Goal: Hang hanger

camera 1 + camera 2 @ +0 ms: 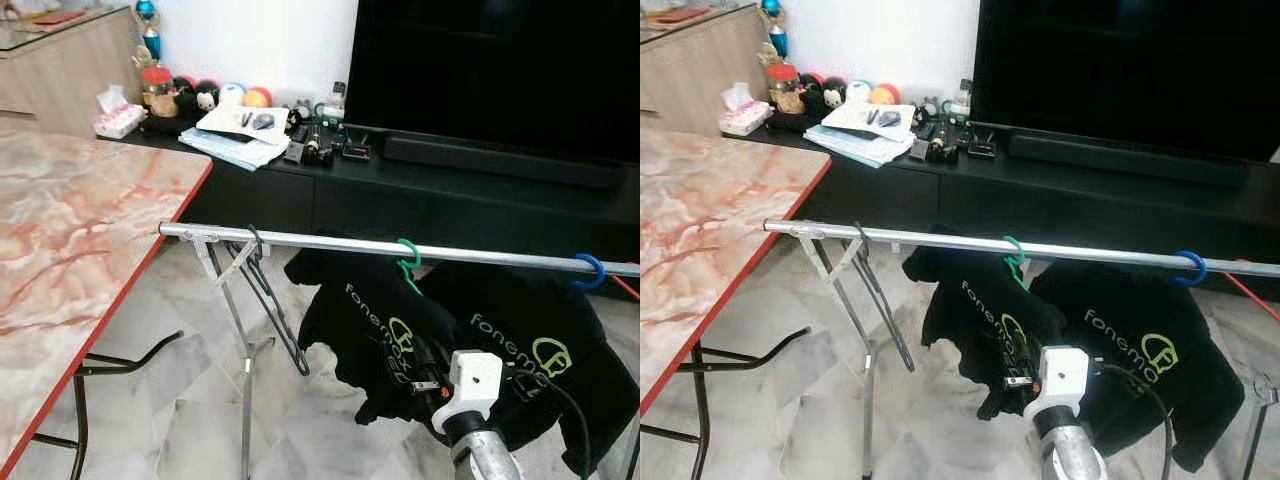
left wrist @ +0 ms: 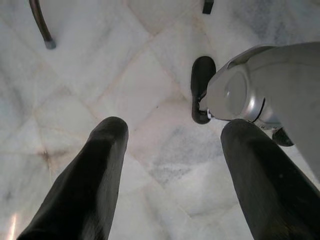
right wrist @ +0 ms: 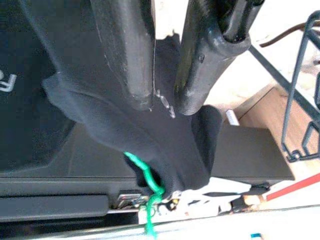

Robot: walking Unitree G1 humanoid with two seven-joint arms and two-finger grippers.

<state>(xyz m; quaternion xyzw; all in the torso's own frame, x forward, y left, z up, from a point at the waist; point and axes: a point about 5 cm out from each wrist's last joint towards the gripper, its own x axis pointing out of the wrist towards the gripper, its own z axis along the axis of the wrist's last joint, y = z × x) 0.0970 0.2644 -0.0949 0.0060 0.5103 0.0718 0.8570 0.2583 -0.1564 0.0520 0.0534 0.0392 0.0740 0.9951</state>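
A silver rail runs across in front of me. A green hanger hook sits on it and carries a black T-shirt. Further right, a blue hanger hook holds a second black T-shirt. An empty black wire hanger hangs near the rail's left end. My right arm reaches up from below to the first shirt. In the right wrist view, my right gripper is shut on that shirt's shoulder fabric just below the green hook. My left gripper hangs open over the floor.
A marble-patterned table with a red edge stands close on the left. The rack's folding legs stand under the rail's left end. Behind the rail are a low black TV cabinet, a large TV and clutter.
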